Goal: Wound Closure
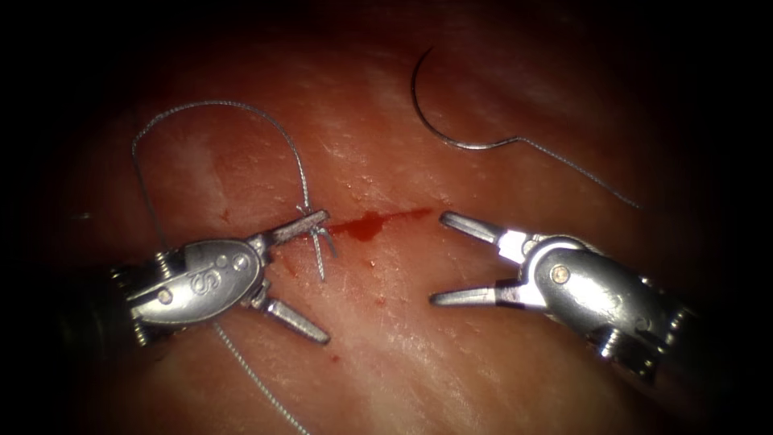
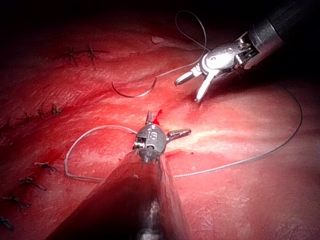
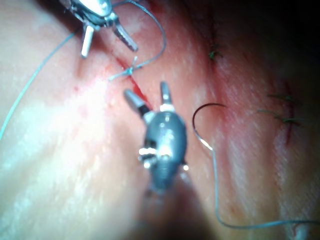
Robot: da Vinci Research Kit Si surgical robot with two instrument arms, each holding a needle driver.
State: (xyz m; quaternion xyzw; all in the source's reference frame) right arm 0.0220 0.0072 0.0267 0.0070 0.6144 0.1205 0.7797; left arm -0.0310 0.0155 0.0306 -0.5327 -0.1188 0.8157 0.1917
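Your left gripper (image 1: 310,278) comes in from the left with its jaws spread wide and holds nothing; its upper jaw lies near the knot. Your right gripper (image 1: 447,258) enters from the right, wrist bent, jaws also spread wide and empty, tips pointing toward the left gripper, the two well apart.

2 tools (image 1: 299,274) (image 1: 439,258), 1 needle (image 1: 435,113), 1 thread (image 1: 217,105), 1 cut (image 1: 374,224).
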